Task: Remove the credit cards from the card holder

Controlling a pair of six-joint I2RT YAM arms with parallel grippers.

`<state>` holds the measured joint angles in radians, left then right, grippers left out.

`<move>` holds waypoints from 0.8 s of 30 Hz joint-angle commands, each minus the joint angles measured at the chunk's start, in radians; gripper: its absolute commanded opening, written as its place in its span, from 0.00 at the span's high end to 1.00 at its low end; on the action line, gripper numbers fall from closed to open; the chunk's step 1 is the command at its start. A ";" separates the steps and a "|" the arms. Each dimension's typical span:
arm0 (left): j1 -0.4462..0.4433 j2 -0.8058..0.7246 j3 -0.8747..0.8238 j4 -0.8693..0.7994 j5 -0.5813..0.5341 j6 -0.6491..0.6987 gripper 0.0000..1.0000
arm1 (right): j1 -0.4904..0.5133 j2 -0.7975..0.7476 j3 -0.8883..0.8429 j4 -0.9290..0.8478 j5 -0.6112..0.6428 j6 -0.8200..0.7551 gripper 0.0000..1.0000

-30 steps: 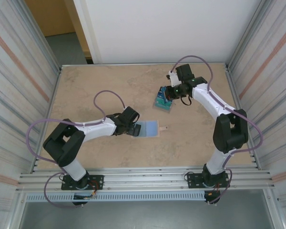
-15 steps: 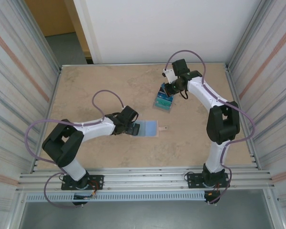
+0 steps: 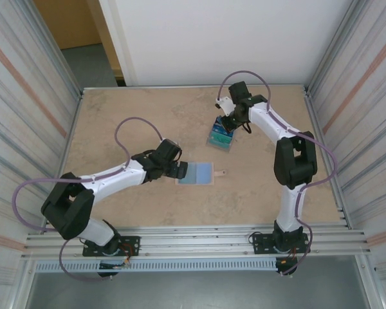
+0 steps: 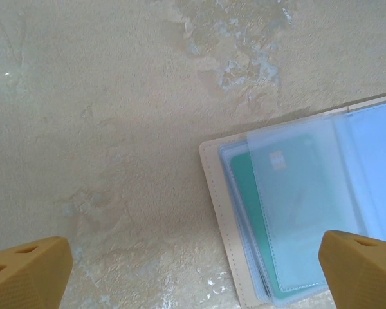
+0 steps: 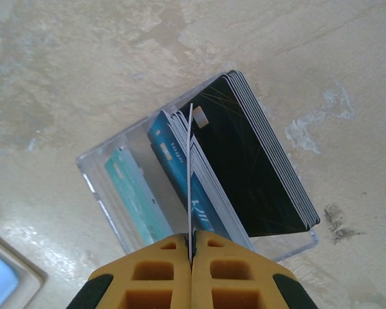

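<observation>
Right fingers [image 5: 206, 257] are pressed fully together on a thin card [image 5: 190, 174], seen edge-on, so its face cannot be read. They hold it upright over a clear box [image 5: 100, 174] at the far side of the tabletop [image 4: 116, 96], where a stack of dark cards [image 5: 257, 174] and some blue-green ones stand on edge.

Left fingers [image 3: 180, 170] are spread as wide as they go and hold nothing. They hover just beside the left edge of the card holder [image 4: 212, 193], which lies open and flat near the middle of the tabletop with its pale blue inside facing up. A teal card [image 4: 244, 212] sits under a clear sleeve on the near page.

The credit cards look light, stiff and slick, and the sleeve probably grips them snugly. The best hold is likely a pinch on whatever short edge sticks out of the sleeve mouth, pulled in line with the pocket. The card holder is light and its sleeves are floppy, so it may slide or lift unless one side is pinned down.
</observation>
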<state>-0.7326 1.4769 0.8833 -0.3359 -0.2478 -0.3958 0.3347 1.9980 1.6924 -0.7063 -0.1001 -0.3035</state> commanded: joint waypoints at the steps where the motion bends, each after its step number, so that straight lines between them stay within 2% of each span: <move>1: 0.009 -0.035 0.005 -0.031 -0.013 0.006 0.01 | 0.009 0.030 0.044 -0.024 0.043 -0.049 0.96; 24: 0.018 -0.046 0.003 -0.043 -0.017 0.005 0.01 | 0.036 0.072 0.038 -0.031 0.066 -0.158 0.95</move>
<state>-0.7204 1.4731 0.8829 -0.3481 -0.2485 -0.3958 0.3607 2.0327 1.7096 -0.7090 -0.0566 -0.4133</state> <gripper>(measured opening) 0.987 0.062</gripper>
